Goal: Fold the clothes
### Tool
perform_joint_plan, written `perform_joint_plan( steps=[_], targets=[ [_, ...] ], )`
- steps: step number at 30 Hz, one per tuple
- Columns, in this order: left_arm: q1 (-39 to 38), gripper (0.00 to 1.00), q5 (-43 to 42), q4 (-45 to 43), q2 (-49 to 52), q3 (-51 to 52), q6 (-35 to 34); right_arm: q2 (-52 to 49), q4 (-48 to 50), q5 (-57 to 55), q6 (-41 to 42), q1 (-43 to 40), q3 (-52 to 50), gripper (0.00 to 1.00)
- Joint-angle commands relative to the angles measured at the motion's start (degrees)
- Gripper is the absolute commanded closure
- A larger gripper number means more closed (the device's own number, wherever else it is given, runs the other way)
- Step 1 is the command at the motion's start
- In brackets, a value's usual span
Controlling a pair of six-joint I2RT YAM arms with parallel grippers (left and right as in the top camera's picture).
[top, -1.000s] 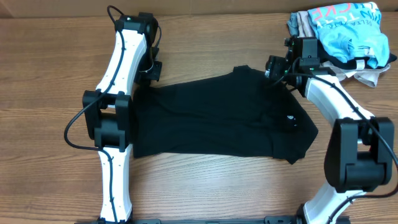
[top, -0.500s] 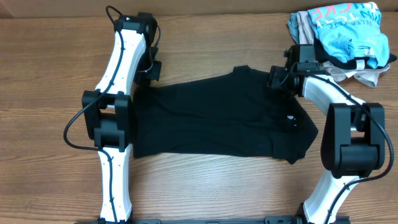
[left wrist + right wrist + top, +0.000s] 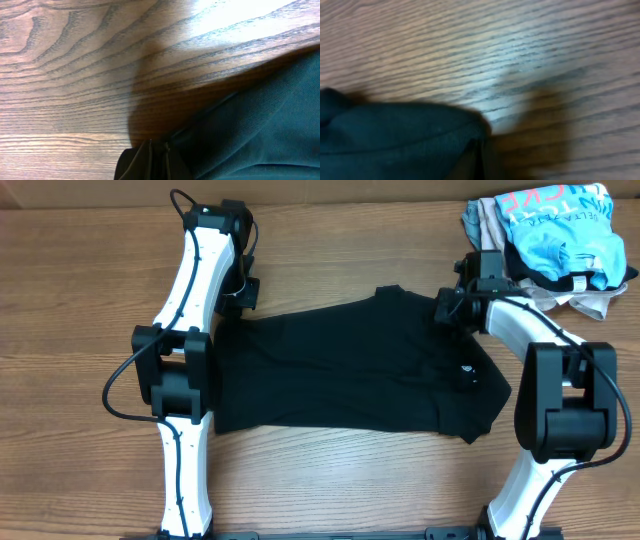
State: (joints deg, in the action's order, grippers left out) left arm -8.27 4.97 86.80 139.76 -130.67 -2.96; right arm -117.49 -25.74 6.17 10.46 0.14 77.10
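Note:
The clothes (image 3: 350, 370), a black short-sleeved T-shirt, lie spread flat across the middle of the table, with a small white logo (image 3: 468, 372) near the right end. My left gripper (image 3: 238, 305) sits at the shirt's far left corner. In the left wrist view its fingers (image 3: 159, 152) are pressed together with the dark fabric (image 3: 260, 120) running into them. My right gripper (image 3: 443, 308) is low at the far right edge of the shirt. The right wrist view is blurred, but the jaws (image 3: 481, 160) are shut, with the bunched cloth (image 3: 395, 140) against them.
A heap of other garments lies at the back right corner, a light blue printed shirt (image 3: 560, 225) on top of beige and grey pieces (image 3: 590, 298). It lies close behind the right gripper. Bare wooden table (image 3: 80, 330) surrounds the black shirt.
The right gripper dropped slightly towards the shirt's far right edge and its jaws closed from wide open. The left arm and the shirt have stayed as they were.

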Motion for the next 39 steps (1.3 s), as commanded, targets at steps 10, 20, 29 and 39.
perform_joint_plan(
  steps=[10, 20, 29, 39],
  targets=[
    [1.2, 0.94, -0.5, -0.3, 0.0, -1.3, -3.5, 14.5, -26.4, 8.3, -1.9, 3.8, 7.0, 0.96],
    [1.2, 0.93, -2.0, -1.8, 0.0, -1.3, -3.5, 14.5, -38.4, 7.7, -3.0, 11.1, -6.0, 0.90],
    [1.2, 0.92, -2.0, -3.0, 0.0, -1.3, -3.5, 18.1, -38.8, 9.7, -3.0, 9.7, -1.5, 0.58],
    [1.2, 0.91, -2.0, -3.1, 0.0, -1.3, -3.5, 18.2, -23.8, 6.1, -3.0, 8.5, 3.6, 0.33]
  ],
)
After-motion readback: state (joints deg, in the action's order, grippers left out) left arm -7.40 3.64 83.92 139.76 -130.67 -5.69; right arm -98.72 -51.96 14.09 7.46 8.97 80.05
